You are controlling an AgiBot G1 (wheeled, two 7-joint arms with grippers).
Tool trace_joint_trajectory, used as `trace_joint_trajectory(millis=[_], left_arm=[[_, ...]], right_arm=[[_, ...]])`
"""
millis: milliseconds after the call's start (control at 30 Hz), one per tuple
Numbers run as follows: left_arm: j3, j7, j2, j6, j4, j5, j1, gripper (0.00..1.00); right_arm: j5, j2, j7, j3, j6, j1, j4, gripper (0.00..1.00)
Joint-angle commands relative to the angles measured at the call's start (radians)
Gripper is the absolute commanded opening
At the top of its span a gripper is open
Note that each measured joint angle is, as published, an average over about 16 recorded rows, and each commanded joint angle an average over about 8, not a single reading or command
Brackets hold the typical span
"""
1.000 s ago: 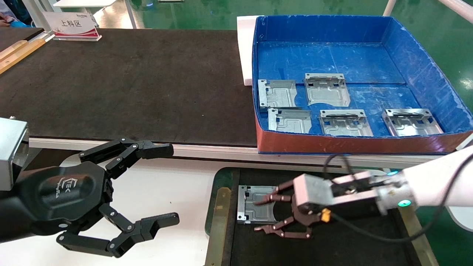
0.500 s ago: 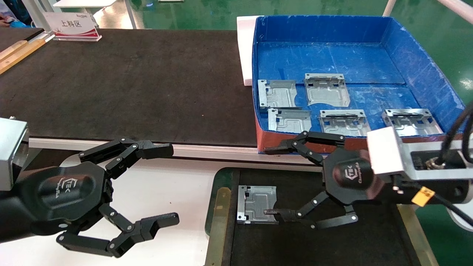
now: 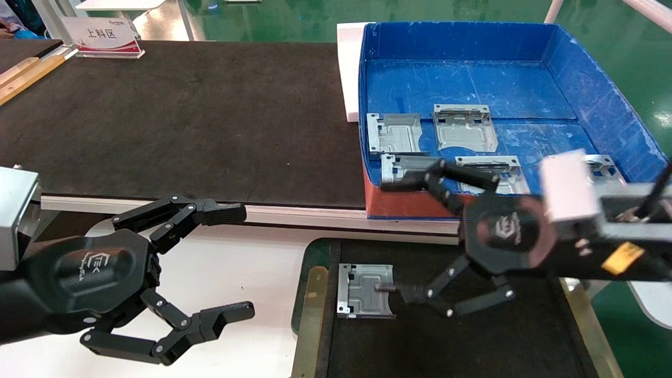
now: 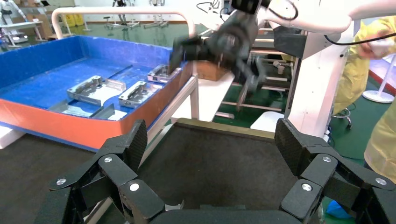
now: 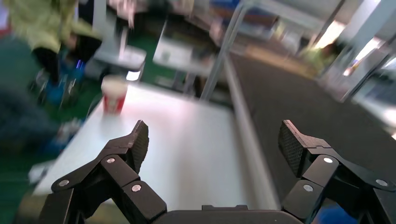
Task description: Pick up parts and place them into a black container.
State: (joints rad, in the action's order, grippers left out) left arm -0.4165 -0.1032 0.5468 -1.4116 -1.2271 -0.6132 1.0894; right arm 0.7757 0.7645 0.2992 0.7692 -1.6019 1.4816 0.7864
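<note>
One silver-grey part (image 3: pixel 365 297) lies flat at the left end of the black container (image 3: pixel 311 315). My right gripper (image 3: pixel 388 236) hangs open and empty just right of that part, above the container floor. Its upper finger reaches the blue box's red front and its lower fingertip overlaps the part's right edge. Several more parts (image 3: pixel 464 127) lie in the blue box (image 3: pixel 472 58); they also show in the left wrist view as parts (image 4: pixel 93 89). My left gripper (image 3: pixel 245 261) stays open and empty over the white table at the left. In its wrist view the left gripper (image 4: pixel 212 142) faces the container floor (image 4: pixel 210 163).
A long dark tabletop (image 3: pixel 184 121) runs behind the white table (image 3: pixel 252 262). A sign (image 3: pixel 107 37) stands at its far left corner. A white foam block (image 3: pixel 347 68) sits against the blue box. A red cup (image 5: pixel 114 93) stands far off on a white surface.
My right gripper has lifted off the part in the black container, turned, and moved up towards the blue box. The part stays in place. The left arm has not moved.
</note>
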Motion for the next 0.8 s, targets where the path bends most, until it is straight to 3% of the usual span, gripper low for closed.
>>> trace_joint_trajectory(millis=[33, 800], left_arm=[[0.0, 0.0, 0.0, 0.0, 0.0, 0.0, 0.0, 1.0], [0.0, 0.0, 0.0, 0.0, 0.0, 0.0, 0.0, 1.0]], right_arm=[[-0.004, -0.005, -0.014, -0.013, 0.002, -0.012, 0.015, 1.0], [-0.021, -0.069, -0.217, -0.218, 0.047, -0.181, 0.222, 1.0]])
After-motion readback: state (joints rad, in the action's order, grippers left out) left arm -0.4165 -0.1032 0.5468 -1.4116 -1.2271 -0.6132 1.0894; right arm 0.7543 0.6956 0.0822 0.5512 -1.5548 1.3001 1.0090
